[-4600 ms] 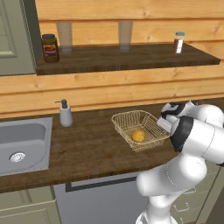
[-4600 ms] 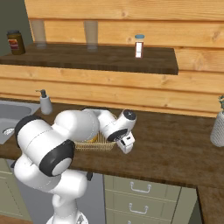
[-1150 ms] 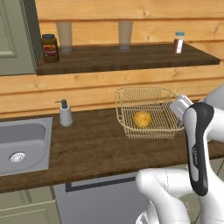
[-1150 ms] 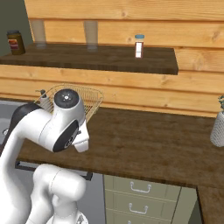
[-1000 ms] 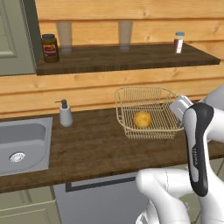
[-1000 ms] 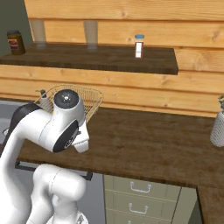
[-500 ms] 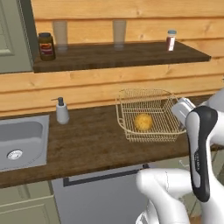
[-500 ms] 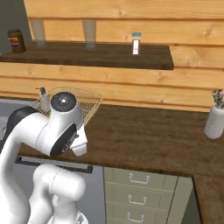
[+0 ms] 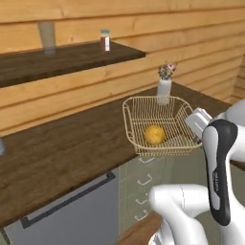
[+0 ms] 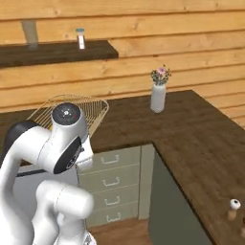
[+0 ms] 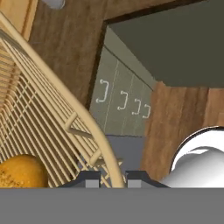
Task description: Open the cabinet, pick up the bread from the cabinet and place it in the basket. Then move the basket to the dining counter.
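Hand view first, because it is the nearest look: the fingers [image 11: 112,178] are shut tight on the thick rim of the basket [image 11: 65,105], one tip on each side of the wire. The bread [image 11: 19,171] sits inside the basket, just to one side of the fingers and very near them. Past the rim, lower down, are grey drawers [image 11: 122,103] with small handles.

Left base view shows more. The basket [image 9: 154,107] is up in the air, past the edge of the desk [image 9: 67,153], with the drawers under it. The arm holds it by the side nearest the robot, and the bread [image 9: 154,134] rests on the mesh floor. Farther back stand a vase of flowers [image 9: 164,86] on the desk, and a small bottle [image 9: 105,40] and a glass [image 9: 47,35] on the wall shelf [image 9: 67,56].

Right base view shows something the others miss: the desk bends round the corner and runs on to the right, with a little shaker [image 10: 233,207] on it. The basket [image 10: 93,107] peeks out behind the arm.

I think the bread step is done. The dining counter is that stretch on the right, so the basket has a way to go yet.
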